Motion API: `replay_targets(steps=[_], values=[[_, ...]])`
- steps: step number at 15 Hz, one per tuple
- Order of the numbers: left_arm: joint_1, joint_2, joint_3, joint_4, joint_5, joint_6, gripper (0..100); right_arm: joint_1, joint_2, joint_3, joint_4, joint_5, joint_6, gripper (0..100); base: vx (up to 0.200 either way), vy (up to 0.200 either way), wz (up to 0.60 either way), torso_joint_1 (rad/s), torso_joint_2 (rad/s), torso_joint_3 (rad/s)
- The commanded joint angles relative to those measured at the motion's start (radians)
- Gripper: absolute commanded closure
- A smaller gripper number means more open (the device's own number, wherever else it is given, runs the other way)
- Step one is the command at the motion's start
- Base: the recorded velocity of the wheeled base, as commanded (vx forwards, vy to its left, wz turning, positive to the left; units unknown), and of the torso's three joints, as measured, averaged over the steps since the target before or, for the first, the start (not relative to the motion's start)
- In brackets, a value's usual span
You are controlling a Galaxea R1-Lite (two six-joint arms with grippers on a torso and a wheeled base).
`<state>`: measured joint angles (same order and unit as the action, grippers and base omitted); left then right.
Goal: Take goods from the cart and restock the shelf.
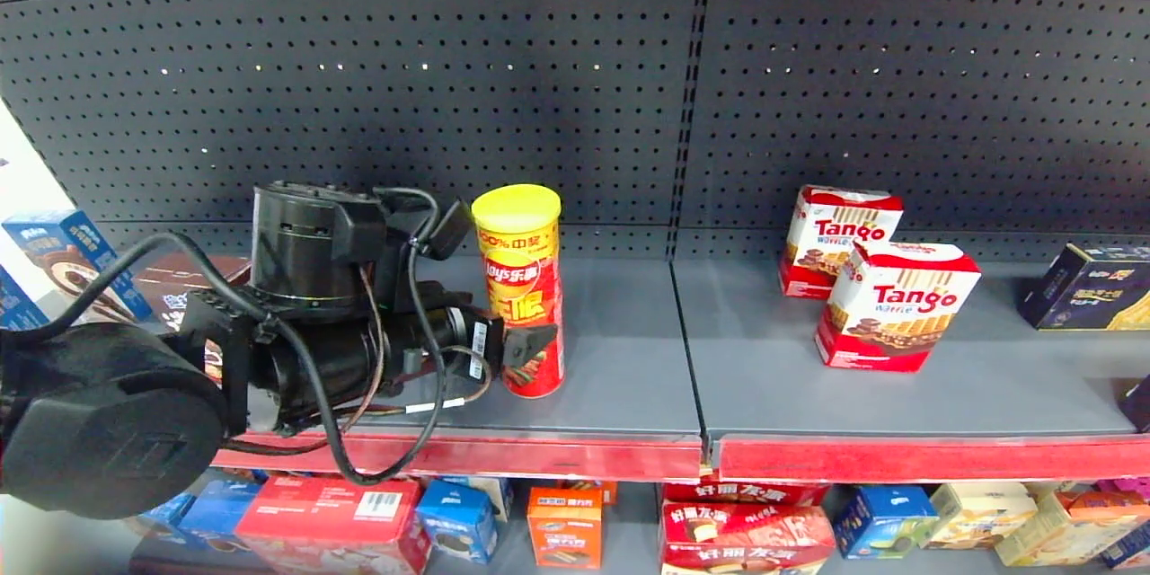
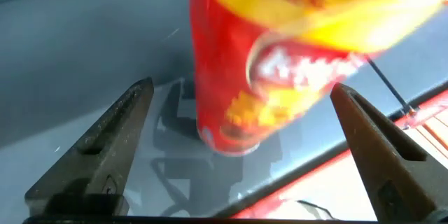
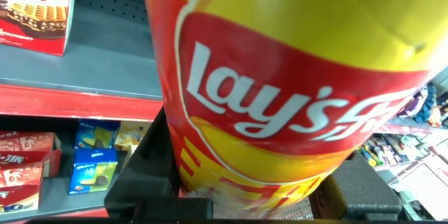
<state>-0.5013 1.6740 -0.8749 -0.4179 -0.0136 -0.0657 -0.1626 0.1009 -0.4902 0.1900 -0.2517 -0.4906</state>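
Fingers (image 2: 112, 147) of the left gripper (image 2: 241, 89) are spread wide, one on each side of a can of chips (image 1: 521, 287). The can stands upright between them with its yellow lid on top, and the fingertips sit level with its lower, red half. In the left wrist view a clear gap shows between the can and the finger on one side. The can rests on the grey shelf (image 1: 620, 359), just behind the red front edge (image 1: 539, 454) that runs below the gripper.

The right gripper (image 3: 259, 175) holds a second can (image 3: 280, 98) of the same kind, so close to the camera that the grip itself is hard to read; the dark fingers (image 3: 143, 175) appear pressed against its sides, pinching it.

Past the first can, on the side away from the left gripper and well apart from it, stand two red and white wafer boxes (image 1: 894, 305), one just in front of the other. A dark box (image 1: 1087, 283) lies farther along the same shelf. Behind everything stands a black pegboard wall (image 1: 449, 90). Below the red edge, under both grippers, a lower shelf carries blue, orange and red snack boxes (image 1: 564, 526).
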Motion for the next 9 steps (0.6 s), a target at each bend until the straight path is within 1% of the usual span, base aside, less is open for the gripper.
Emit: replay_targets(steps=[1,4,5,6,9], values=[[0.013,-0.089,0.065,0.001,0.0,0.0,0,0.0,-0.001,0.001,0.0,0.0,0.0,100,0.0,0.0,0.0,0.0,0.0,0.0],[0.049,-0.185,0.139,0.002,-0.002,0.001,0,-0.002,0.007,-0.002,-0.001,0.002,0.0,100,0.0,0.0,0.0,0.0,0.0,0.0],[0.049,-0.185,0.139,0.002,-0.002,0.001,0,-0.002,0.007,-0.002,-0.001,0.002,0.0,100,0.0,0.0,0.0,0.0,0.0,0.0],[0.084,-0.27,0.178,0.007,-0.002,0.001,0,-0.011,0.031,-0.007,-0.014,0.003,0.009,100,0.0,0.0,0.0,0.0,0.0,0.0],[0.159,-0.389,0.212,0.057,-0.003,0.006,0,-0.031,0.111,-0.051,-0.017,0.005,0.084,100,0.0,0.0,0.0,0.0,0.0,0.0]])
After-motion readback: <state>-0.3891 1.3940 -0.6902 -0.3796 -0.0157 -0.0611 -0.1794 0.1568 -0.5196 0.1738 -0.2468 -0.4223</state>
